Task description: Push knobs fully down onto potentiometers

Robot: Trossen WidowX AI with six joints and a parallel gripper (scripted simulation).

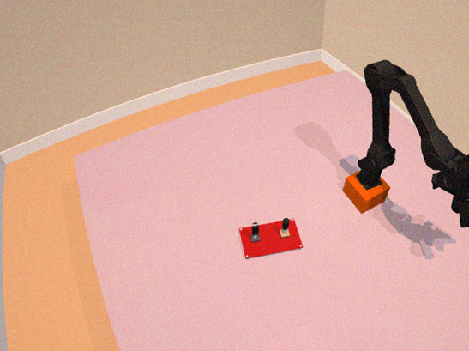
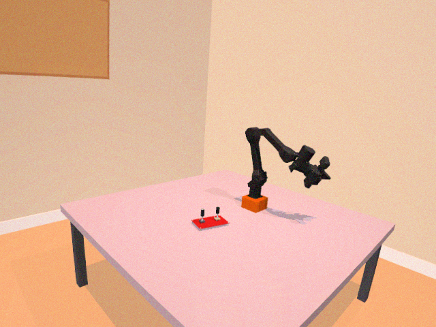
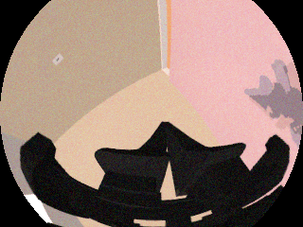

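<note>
The red circuit board (image 1: 273, 246) (image 2: 211, 224) lies flat on the table. A grey potentiometer (image 1: 255, 238) (image 2: 201, 221) and a tan potentiometer (image 1: 284, 233) (image 2: 216, 219) stand on it. A black knob (image 1: 255, 227) (image 2: 202, 212) sits high over the grey one, and another black knob (image 1: 285, 222) (image 2: 217, 210) sits high over the tan one. Pale shaft shows below both knobs in the exterior view. My gripper (image 2: 328, 176) (image 3: 165, 125) is shut and empty, fingertips together, raised far to the right of the board. Dark parts hide its fingers in the top view.
The orange base block (image 1: 366, 194) (image 2: 254, 204) of the arm stands on the pink table (image 1: 188, 296) (image 2: 225, 267) to the right of and behind the board. Walls stand beyond the table. The arm's shadow falls right of the base.
</note>
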